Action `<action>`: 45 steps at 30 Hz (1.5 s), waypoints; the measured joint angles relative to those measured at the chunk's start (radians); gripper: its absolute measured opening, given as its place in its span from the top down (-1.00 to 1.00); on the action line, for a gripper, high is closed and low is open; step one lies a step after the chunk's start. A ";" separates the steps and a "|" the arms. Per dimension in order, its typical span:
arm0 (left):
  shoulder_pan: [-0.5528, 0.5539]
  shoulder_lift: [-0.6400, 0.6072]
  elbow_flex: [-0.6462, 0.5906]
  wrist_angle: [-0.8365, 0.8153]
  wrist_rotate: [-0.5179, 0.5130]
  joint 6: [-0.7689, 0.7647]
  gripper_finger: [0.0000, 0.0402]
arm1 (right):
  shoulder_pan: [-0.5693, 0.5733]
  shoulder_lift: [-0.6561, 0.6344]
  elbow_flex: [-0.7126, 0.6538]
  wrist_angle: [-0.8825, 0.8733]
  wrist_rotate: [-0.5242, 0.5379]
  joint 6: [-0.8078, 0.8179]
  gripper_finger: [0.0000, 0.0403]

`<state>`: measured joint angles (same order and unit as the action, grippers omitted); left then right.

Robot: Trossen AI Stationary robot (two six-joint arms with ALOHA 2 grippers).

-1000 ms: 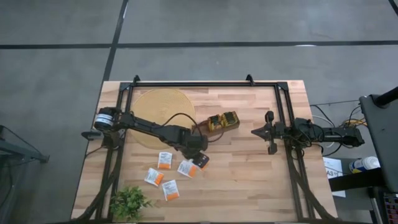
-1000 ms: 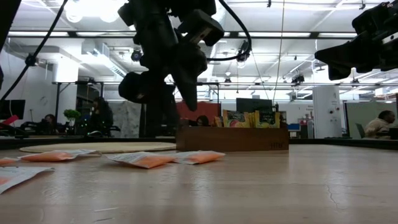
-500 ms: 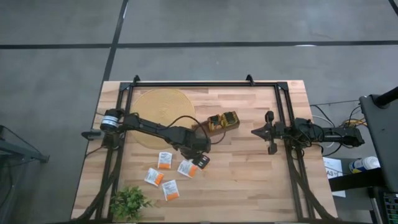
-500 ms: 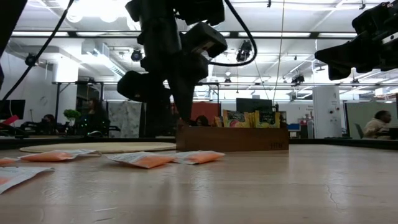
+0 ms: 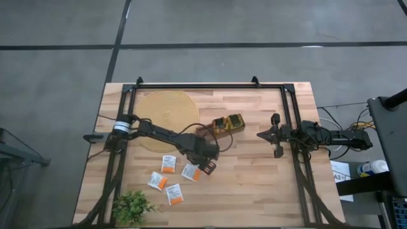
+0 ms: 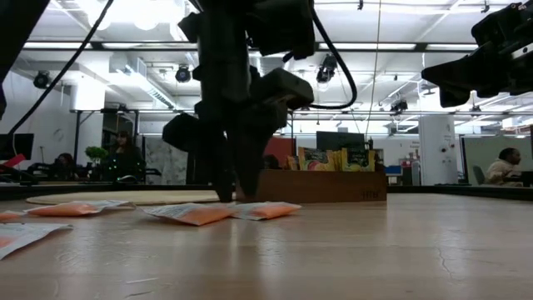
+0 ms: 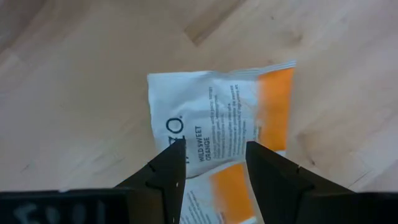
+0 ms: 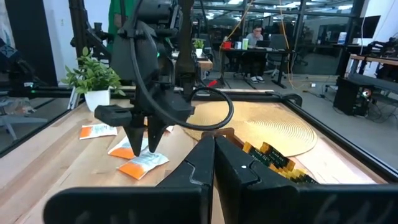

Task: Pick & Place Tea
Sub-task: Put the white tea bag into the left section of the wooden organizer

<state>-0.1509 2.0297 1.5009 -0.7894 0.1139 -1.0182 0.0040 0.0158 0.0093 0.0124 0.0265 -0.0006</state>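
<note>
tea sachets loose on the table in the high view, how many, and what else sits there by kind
loose white-and-orange tea sachets: 5
wooden tray with sachets in it: 1
round woven mat: 1
small green plant: 1
total: 8

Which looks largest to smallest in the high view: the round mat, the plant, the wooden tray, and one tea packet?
1. Round mat, clearly the largest.
2. Plant and wooden tray: they look alike in size, so I do not rank them.
3. Tea packet, the smallest.
</note>
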 joint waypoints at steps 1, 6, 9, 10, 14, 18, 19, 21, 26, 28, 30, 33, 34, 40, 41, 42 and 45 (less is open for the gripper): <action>0.000 0.003 0.000 0.002 0.000 0.000 0.20 | 0.000 0.000 0.000 0.000 0.000 0.000 0.96; 0.000 0.008 0.000 0.000 -0.015 -0.005 0.20 | 0.000 0.000 0.000 0.000 0.000 0.000 0.96; 0.000 0.008 0.000 0.000 -0.043 -0.012 0.20 | 0.000 0.000 0.000 0.000 0.000 0.000 0.96; 0.000 0.008 0.000 0.000 -0.052 -0.014 0.20 | 0.000 0.000 0.000 0.000 0.000 0.000 0.96; 0.000 0.017 -0.008 0.006 -0.062 -0.025 0.20 | 0.000 0.000 0.000 0.000 0.000 0.000 0.96; 0.000 0.035 -0.013 0.011 -0.062 -0.034 0.21 | 0.000 0.000 0.000 0.000 0.000 0.000 0.96; -0.001 0.038 -0.012 0.011 -0.061 -0.034 0.22 | 0.000 0.000 0.000 0.000 0.000 0.000 0.96; -0.001 0.044 -0.010 0.008 -0.061 -0.033 0.27 | 0.000 -0.001 0.000 0.000 0.000 0.000 0.96; 0.000 0.046 -0.011 0.020 -0.060 -0.029 0.54 | 0.000 0.000 0.000 0.000 0.000 0.000 0.96; 0.000 0.046 -0.012 0.025 -0.060 -0.027 0.70 | 0.000 0.000 0.000 0.000 0.000 0.000 0.96; 0.000 0.046 -0.013 0.032 -0.061 -0.020 0.89 | 0.000 0.000 0.000 0.000 0.000 0.000 0.96; -0.001 0.047 -0.014 0.037 -0.065 -0.012 0.97 | 0.000 0.000 0.000 0.000 0.000 0.000 0.96; -0.001 0.047 -0.014 0.038 -0.065 -0.011 0.98 | 0.000 0.000 0.000 0.000 0.000 0.000 0.96; -0.001 0.048 -0.011 0.045 -0.086 0.004 1.00 | 0.000 0.000 0.000 0.000 0.000 0.000 0.96; -0.001 0.047 -0.008 0.044 -0.088 0.011 1.00 | 0.000 0.000 0.000 0.000 0.000 0.000 0.96; -0.001 0.047 -0.005 0.042 -0.089 0.017 1.00 | 0.000 0.000 0.000 0.000 0.000 0.000 0.96; -0.001 0.037 0.006 0.027 -0.103 0.025 1.00 | 0.000 0.000 0.000 0.000 0.000 0.000 0.96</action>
<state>-0.1520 2.0670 1.5072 -0.7620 0.0110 -0.9931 0.0039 0.0154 0.0093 0.0120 0.0265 -0.0006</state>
